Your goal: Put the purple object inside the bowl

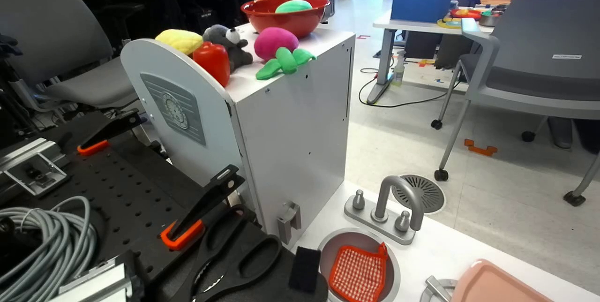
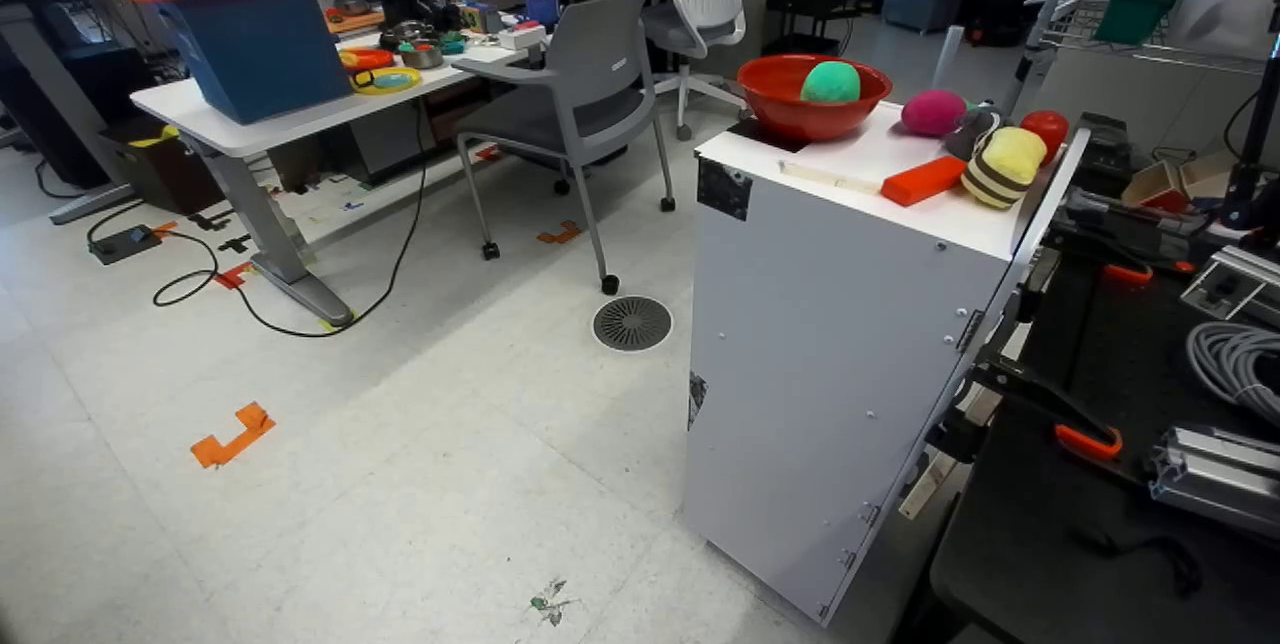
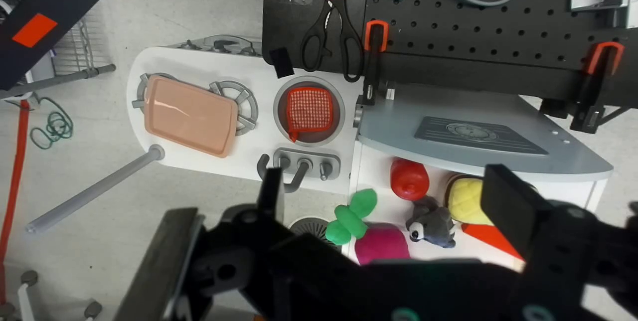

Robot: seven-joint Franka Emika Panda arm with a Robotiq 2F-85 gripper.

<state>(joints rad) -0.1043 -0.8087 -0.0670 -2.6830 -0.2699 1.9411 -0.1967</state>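
The purple object [image 1: 275, 43] is lying beside the bowl [image 1: 293, 21] on the surface [image 1: 328, 39]; the gripper [image 3: 384, 181] is hanging with 2 fingers apart.

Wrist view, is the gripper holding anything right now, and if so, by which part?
Nothing is held: the gripper stands wide open, its fingertips apart, and the purple toy rests on top of the white cabinet.

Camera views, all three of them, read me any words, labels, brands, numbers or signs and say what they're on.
No text can be read in any view.
White label on a wheeled grey chair: too small to read.
Round emblem on the pale curved panel: any marks too small to read.
Spray bottle: too small to tell if labelled.
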